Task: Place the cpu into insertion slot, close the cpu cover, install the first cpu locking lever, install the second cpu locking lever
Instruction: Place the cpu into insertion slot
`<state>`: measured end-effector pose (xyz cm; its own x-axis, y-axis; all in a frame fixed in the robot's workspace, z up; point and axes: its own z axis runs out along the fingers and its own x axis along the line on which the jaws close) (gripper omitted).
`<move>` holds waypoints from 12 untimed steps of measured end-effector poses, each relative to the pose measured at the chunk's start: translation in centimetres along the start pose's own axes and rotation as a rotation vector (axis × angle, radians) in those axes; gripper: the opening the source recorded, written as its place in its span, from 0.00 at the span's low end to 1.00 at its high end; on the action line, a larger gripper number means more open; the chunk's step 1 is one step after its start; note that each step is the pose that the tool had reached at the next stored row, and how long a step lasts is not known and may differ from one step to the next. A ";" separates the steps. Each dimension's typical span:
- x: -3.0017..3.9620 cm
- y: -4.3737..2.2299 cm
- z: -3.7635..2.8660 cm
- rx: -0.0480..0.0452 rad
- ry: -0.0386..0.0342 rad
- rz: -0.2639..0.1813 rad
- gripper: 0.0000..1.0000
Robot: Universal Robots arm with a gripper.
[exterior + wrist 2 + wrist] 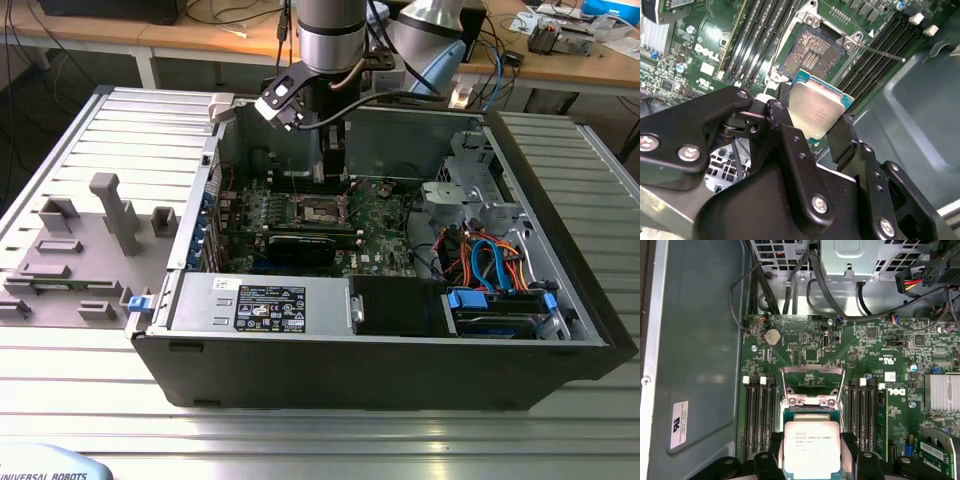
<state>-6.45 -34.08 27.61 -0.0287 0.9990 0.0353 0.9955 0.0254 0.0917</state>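
Step one: gripper (814, 121) clamps cpu (811, 446), not yet in open insertion slot (318, 210), centre of exterior view; seating needs square alignment.

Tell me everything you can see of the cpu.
The cpu is a flat square chip: silver-grey metal top with faint print, green rim around it. The gripper clamps it by two opposite edges between black fingers. It hangs above the motherboard, near the open slot, not seated.
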 end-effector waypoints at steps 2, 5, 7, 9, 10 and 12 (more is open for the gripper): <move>-0.02 -0.08 0.57 0.0000 0.0000 0.000 0.54; -0.04 -0.13 1.12 0.0000 0.0000 0.000 0.54; -0.05 -0.17 1.41 0.0007 0.0000 0.000 0.54; -0.05 -0.19 1.55 0.0014 0.0000 0.000 0.54; -0.06 -0.19 1.61 0.0015 0.0000 0.000 0.54; -0.06 -0.19 1.69 0.0019 -0.0003 0.000 0.54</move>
<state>-6.49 -34.08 25.91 -0.0286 0.9990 0.0350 0.9956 0.0254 0.0898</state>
